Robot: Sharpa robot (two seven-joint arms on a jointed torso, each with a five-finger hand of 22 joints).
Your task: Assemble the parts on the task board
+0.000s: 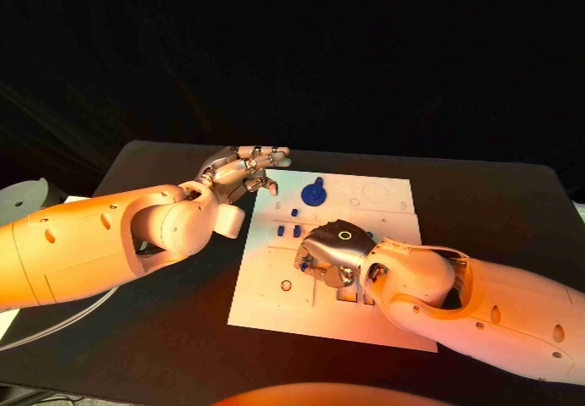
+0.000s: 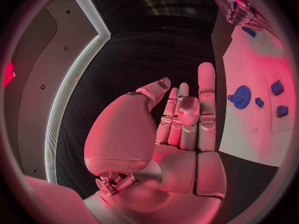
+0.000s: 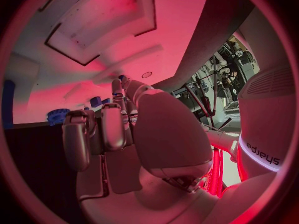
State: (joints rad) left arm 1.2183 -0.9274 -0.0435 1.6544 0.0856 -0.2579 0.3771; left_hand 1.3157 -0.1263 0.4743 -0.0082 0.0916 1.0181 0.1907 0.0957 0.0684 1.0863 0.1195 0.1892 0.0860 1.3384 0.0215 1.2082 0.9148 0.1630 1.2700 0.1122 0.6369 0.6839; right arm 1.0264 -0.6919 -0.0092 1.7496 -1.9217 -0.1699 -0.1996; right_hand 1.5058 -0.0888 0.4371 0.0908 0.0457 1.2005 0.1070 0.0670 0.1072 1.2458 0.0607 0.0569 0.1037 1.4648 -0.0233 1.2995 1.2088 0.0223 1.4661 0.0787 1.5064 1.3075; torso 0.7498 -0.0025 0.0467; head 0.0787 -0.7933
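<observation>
Right hand (image 1: 331, 252) low over the middle of the task board (image 1: 388, 326), palm down, fingers curled under toward the board surface. Whether anything is pinched beneath: likely a small blue part, visible at the fingertips in the head view. Posture probably suits pressing or seating a piece into the slotted area just near of the hand.

Left hand (image 1: 242, 173) at the far-left corner of the board, holding nothing, fingers (image 2: 206, 97) partly curled, thumb folded across the palm. Hangs off the board edge over the black table (image 1: 146, 355); likely parked clear so as not to crowd the working hand.

Blue gear (image 1: 314, 194) lying flat on the far part of the board, right of the left hand, apart from both hands. Small blue parts (image 1: 287, 230) in a cluster on the board between the gear and the right hand, just left of the right hand, loose-looking. Further slots and holes on the near half of the board, seemingly unfilled.

Judgement: assembly early; most pieces not yet seated.
</observation>
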